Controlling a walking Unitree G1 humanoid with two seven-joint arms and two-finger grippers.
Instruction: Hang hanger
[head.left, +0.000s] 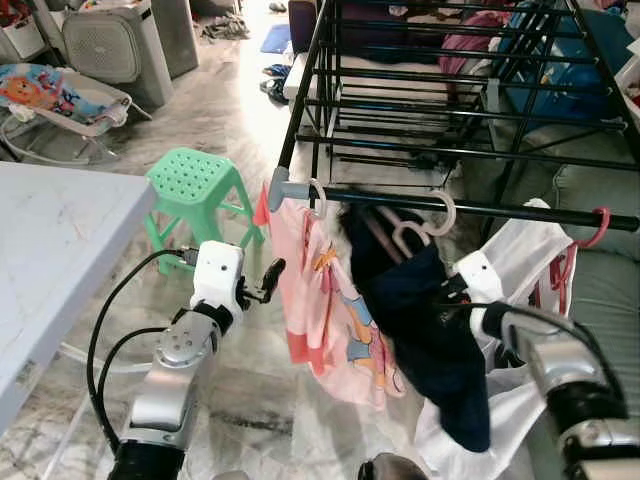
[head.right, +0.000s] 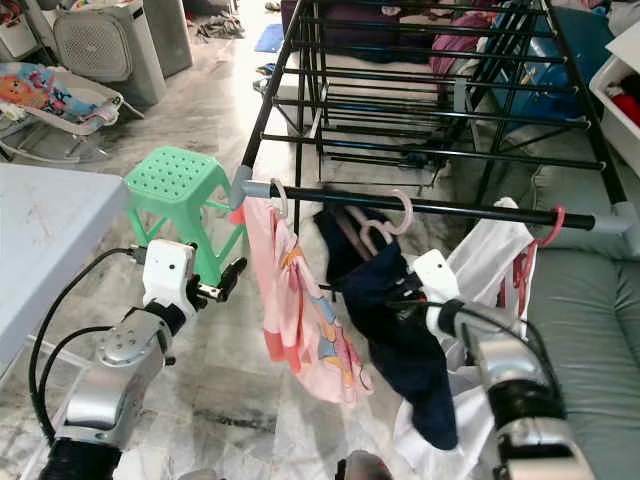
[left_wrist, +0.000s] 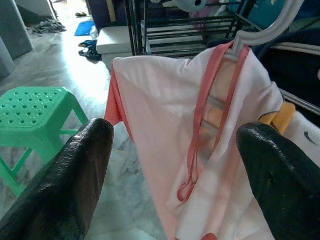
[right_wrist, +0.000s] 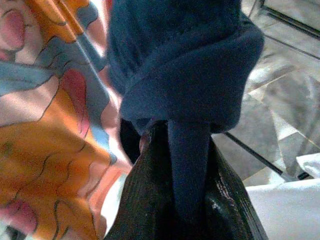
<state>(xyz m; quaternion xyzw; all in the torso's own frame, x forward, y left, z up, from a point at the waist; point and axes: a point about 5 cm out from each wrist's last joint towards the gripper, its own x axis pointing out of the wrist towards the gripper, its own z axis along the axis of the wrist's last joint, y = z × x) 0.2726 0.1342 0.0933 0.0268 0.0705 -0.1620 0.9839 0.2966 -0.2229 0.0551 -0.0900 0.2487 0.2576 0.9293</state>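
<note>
At the centre of the frame, a pale hanger (head.left: 432, 222) carrying a navy garment (head.left: 430, 330) hooks over the black bar of the drying rack (head.left: 520, 211). The right gripper (right_wrist: 180, 195) is clamped on a fold of that garment. Lower left, the left gripper (left_wrist: 175, 165) has its fingers (left_wrist: 75, 180) spread apart before the pink printed shirt (head.left: 325, 300), hung beside a green stool (head.left: 195, 190); a white garment hangs at right, on a red hanger.

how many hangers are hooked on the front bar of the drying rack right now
3. A white hanger carrying the pink cartoon garment near the bar's left end, a pale pink hanger with the dark navy garment mid-bar, and a red hanger at the right. Fabric may hide others.
</note>
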